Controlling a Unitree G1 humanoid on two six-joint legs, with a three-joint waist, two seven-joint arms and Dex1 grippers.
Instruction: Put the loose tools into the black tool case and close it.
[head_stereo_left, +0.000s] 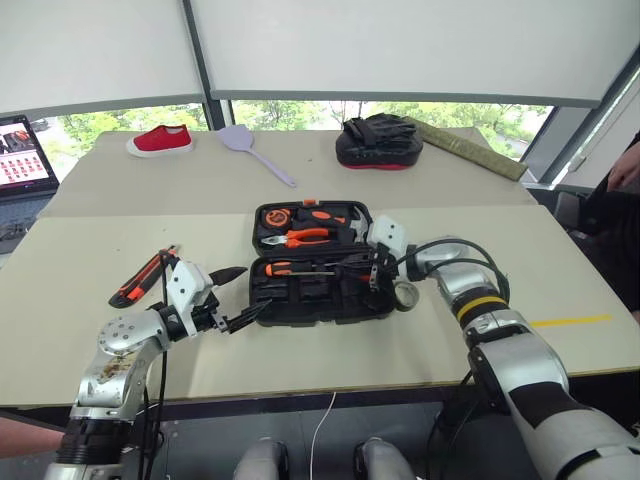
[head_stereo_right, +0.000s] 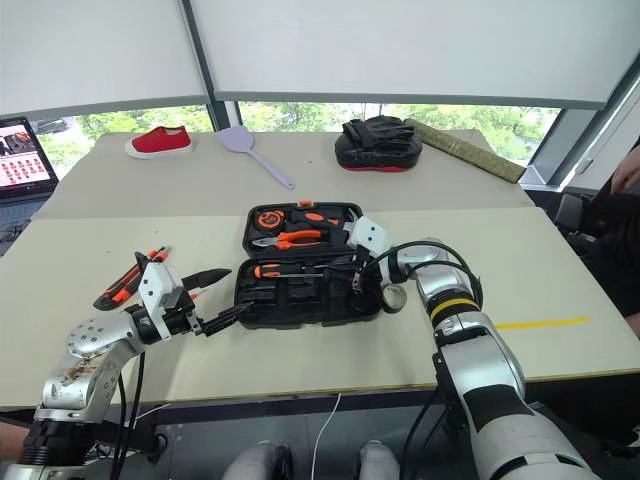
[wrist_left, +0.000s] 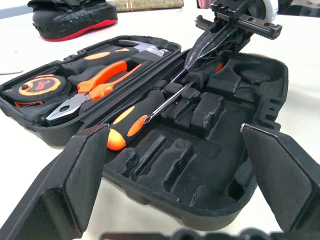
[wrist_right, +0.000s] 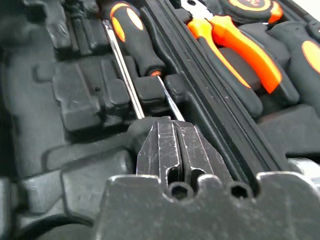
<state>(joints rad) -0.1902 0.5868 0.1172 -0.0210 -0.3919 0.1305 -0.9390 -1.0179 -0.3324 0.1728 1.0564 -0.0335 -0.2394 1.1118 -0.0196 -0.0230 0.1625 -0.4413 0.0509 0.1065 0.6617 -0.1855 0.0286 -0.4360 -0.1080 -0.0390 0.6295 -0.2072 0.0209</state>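
Beige desk (head_stereo_left: 120, 330), window beyond. Your right claw (wrist_right: 176, 145) was pressed together, empty, over the screwdriver (head_stereo_left: 300, 268) lying lengthwise in the open black tool case (head_stereo_left: 310, 300). Your left claw (head_stereo_left: 238, 298), spread wide, stood nearer the utility knife (head_stereo_left: 140, 280) lying outside to its left. Tape measure (wrist_left: 37, 86) read "3m".

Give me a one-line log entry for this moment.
case: open | screwdriver: in case | right hand: shut, over case | left hand: open | knife: on table

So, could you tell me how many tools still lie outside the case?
2: a utility knife left of the black tool case, a tape roll at its right end. The left arm may hide another.
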